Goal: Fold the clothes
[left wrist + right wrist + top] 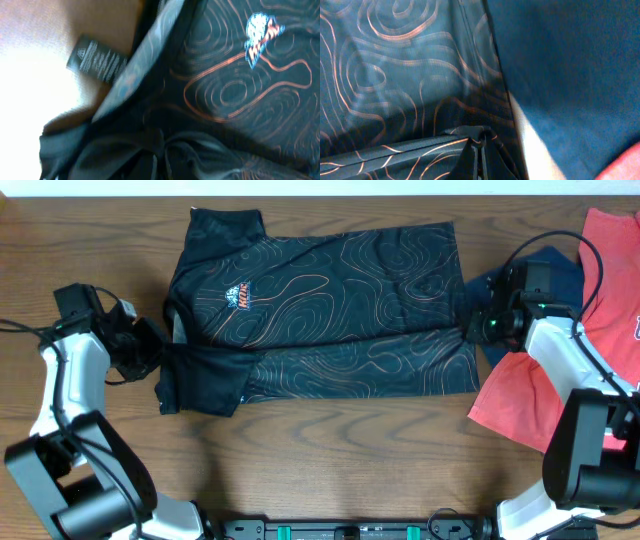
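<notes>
1. Black thin sports jersey (330, 290) with fine orange-and-white contour lines lies flat at the middle of the brown wooden tabletop (330, 470). Its collar is at the left and its hem at the right.
2. A straight horizontal fold edge crosses the jersey from side to side, with the near band of cloth lying on top.
3. The left gripper (152, 348) sits at the left end of that edge, closed on a pinch of jersey. In the left wrist view the cloth puckers to one point and hides the fingers.
4. The right gripper (470, 327) sits at the right end, likewise clamped on gathered jersey cloth.
5. An orange, white and blue logo (261, 34) shows on the chest, and a black care label (97, 60) lies on bare wood just beside the collar edge.
6. Wide bare tabletop lies in front of the jersey; behind it there is only a narrow strip.
7. On the right, a plain navy-blue garment (570, 75) lies just beside the jersey's hem edge, with a pale sliver of tabletop between them, and a red tee (610, 290) lies beyond it.
</notes>
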